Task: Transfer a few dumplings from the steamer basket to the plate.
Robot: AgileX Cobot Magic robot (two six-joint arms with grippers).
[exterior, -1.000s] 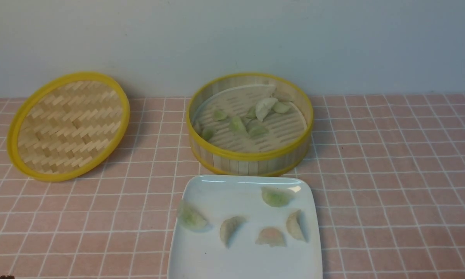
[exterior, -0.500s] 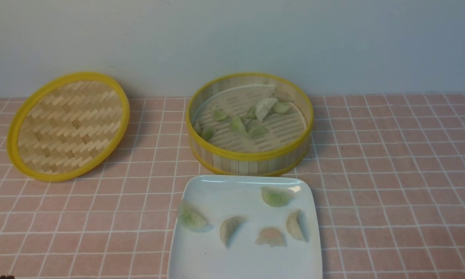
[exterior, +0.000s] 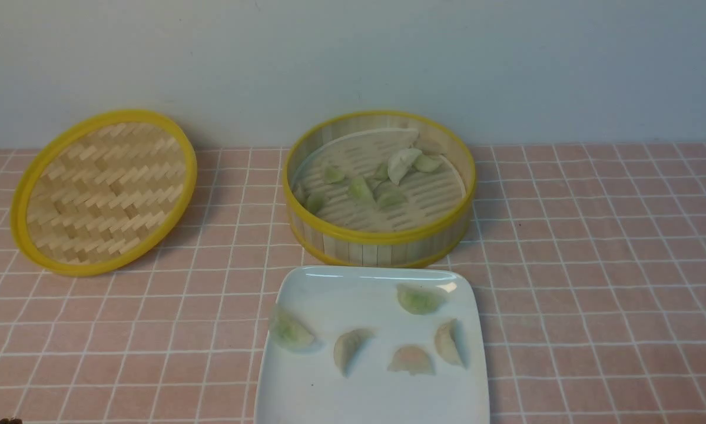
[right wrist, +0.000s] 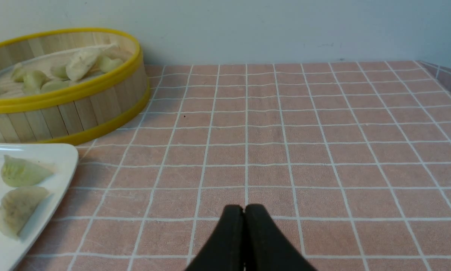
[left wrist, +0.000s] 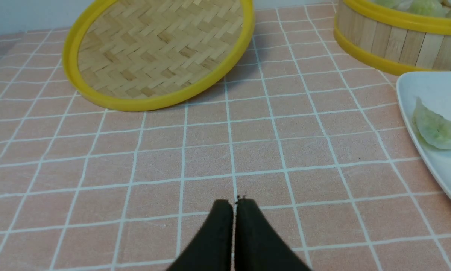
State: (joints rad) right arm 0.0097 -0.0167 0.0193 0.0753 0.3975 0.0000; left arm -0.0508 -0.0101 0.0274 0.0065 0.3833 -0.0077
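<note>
The left fingers (left wrist: 234,203) are clenched together with nothing between them, hovering over the bare pink checked cloth of the bench (left wrist: 195,158). Ahead of them and off to the robot's right lies the plate (left wrist: 439,165), its near edge carrying a pale green dumpling (left wrist: 436,128). Further ahead on that same side stands the steamer basket (left wrist: 394,41). Straight ahead of these fingers, well apart, the woven lid (left wrist: 157,52) rests tilted with one rim raised.

The right fingers (right wrist: 244,210) are likewise pressed shut and empty above the cloth. The plate (right wrist: 29,210) sits to their left, holding dumplings, and the steamer basket (right wrist: 63,109) stands ahead and to the left.

In the front view five dumplings (exterior: 411,359) lie spread on the plate (exterior: 329,388), and several more (exterior: 403,165) sit on the slatted floor of the steamer basket (exterior: 382,241), which stands just beyond the plate.
</note>
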